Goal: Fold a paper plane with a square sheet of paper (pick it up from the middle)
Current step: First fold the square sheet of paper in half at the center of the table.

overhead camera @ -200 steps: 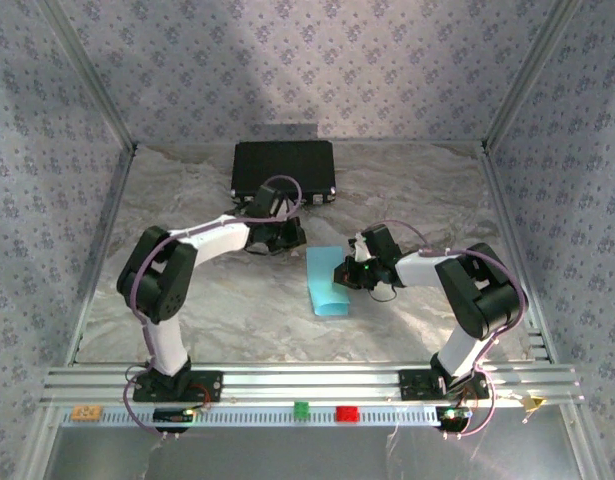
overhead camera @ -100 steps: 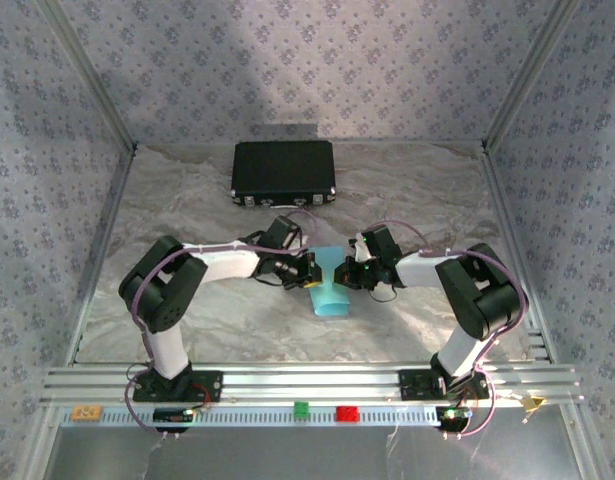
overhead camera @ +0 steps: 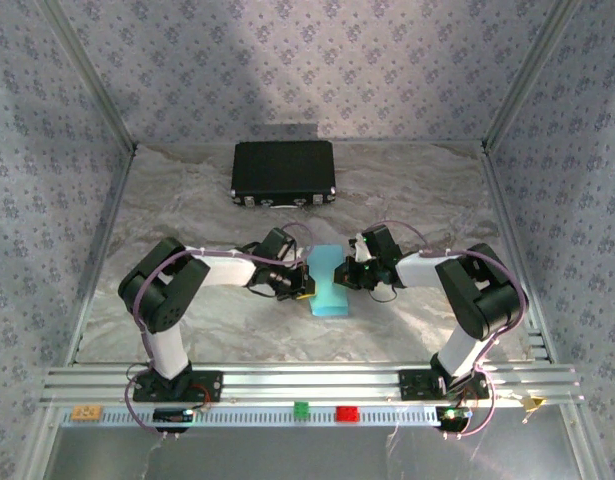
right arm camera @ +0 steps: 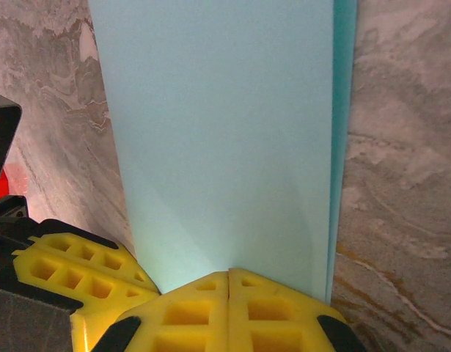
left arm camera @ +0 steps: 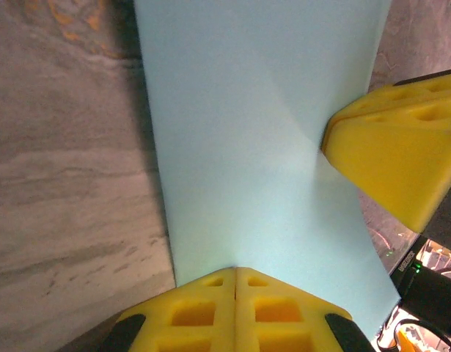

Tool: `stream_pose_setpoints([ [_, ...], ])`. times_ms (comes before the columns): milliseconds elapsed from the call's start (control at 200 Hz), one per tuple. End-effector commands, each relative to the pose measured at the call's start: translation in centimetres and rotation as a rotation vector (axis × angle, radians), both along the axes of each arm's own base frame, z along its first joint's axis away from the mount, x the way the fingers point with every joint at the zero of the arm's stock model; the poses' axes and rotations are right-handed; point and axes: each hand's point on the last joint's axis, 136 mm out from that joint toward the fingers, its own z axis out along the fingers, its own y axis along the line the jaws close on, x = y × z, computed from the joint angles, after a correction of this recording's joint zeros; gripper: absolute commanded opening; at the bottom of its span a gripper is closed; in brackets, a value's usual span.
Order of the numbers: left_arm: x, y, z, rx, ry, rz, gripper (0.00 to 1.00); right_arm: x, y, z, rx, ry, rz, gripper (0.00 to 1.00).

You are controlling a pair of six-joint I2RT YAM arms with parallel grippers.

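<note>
The thin light-blue folded paper sheet (overhead camera: 330, 293) is laid mid-counter (overhead camera: 217, 215), its long axis running near to far. Its side edges are touched by the clenched left pincer (overhead camera: 305, 288) and the clenched right pincer (overhead camera: 343, 275). A black rectangular case (overhead camera: 284, 170) is seen well behind.

The paper (left arm camera: 247, 147) runs off the top of both wrist views. My left gripper (left arm camera: 236, 273) and right gripper (right arm camera: 229, 273) each cover part of one of its side edges. From above, its creases are too small to tell.
</note>
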Motion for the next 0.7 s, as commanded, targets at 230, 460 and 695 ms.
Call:
stream_pose_setpoints([
  [230, 0.3, 0.3, 3.6, -0.011, -0.035, 0.036, 0.0, -3.0, -3.2, -4.0, -0.162, 0.143, -0.048, 0.0],
  [460, -0.2, -1.2, 4.2, -0.086, 0.0, 0.025, 0.0, -3.0, -3.2, -4.1, -0.164, 0.144, -0.05, 0.0],
  [695, -2.0, -0.8, 0.9, -0.038, 0.058, -0.005, 0.0, -3.1, -3.3, -4.3, -0.166, 0.149, -0.048, 0.0],
])
